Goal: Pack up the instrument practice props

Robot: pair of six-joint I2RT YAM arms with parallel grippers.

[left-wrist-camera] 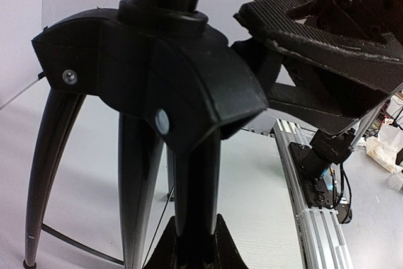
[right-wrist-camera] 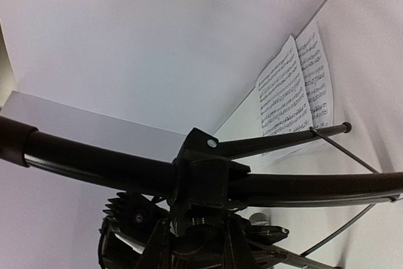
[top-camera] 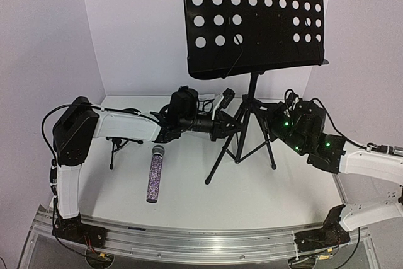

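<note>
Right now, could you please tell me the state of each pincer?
Left pincer: closed on the music stand, just below its hub.
Right pincer: fingers either side of the same hub; closed on it.

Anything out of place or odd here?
Nothing damaged or spilled. The microphone lies flat on the table, off the small tripod stand; the sheet music pages lie loose, not on the music stand.
</note>
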